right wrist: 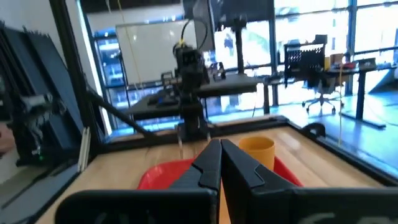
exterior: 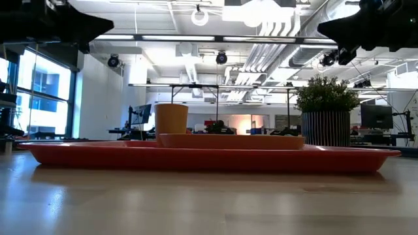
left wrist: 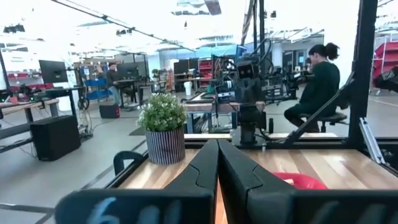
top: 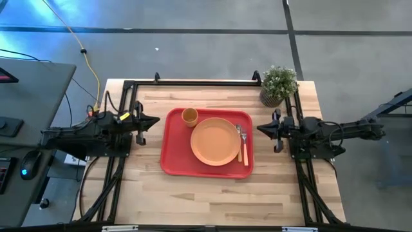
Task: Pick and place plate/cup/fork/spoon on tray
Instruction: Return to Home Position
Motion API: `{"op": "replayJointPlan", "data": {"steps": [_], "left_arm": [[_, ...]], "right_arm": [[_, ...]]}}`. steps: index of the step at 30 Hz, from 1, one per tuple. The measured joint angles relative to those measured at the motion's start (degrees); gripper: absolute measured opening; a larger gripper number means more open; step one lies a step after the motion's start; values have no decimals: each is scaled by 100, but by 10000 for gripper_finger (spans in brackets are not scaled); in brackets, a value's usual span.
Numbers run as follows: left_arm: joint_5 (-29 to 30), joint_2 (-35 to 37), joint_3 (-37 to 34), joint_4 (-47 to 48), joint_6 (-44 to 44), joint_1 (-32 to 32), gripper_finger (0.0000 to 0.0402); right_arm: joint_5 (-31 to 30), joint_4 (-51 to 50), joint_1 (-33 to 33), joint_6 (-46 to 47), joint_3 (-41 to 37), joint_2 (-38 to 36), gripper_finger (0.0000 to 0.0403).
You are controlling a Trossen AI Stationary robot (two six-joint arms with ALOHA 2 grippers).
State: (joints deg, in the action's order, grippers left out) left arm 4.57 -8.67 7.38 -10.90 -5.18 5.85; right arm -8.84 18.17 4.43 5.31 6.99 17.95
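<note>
High view: the loaded tray was seen between left gripper and right gripper, both clenched on nothing; homing was judged underway, no further grasp being needed.

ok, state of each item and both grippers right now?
Red rectangular plastic tray: flat, mid-table.
Round orange plate: flat on tray.
Small orange-yellow cup: upright on tray, beside plate.
Two small orange-handled metal utensils: lying side by side on tray, right of plate.
Left gripper: shut, empty.
Right gripper: shut, empty.
</note>
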Motion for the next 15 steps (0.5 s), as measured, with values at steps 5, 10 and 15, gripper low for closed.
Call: {"op": "replayJointPlan", "data": {"steps": [5,10,15], "left_arm": [[1,862,-28,875,193,-2,0],[-256,803,-97,879,407,-38,0],[-253,843,-673,243,390,-22,0]], "right_arm": [[-1,-605,-112,69,-168,-590,0],[-100,-362,-214,219,-575,-1085,0],[-768,-1099,-259,680,-641,-1254,0]]}}
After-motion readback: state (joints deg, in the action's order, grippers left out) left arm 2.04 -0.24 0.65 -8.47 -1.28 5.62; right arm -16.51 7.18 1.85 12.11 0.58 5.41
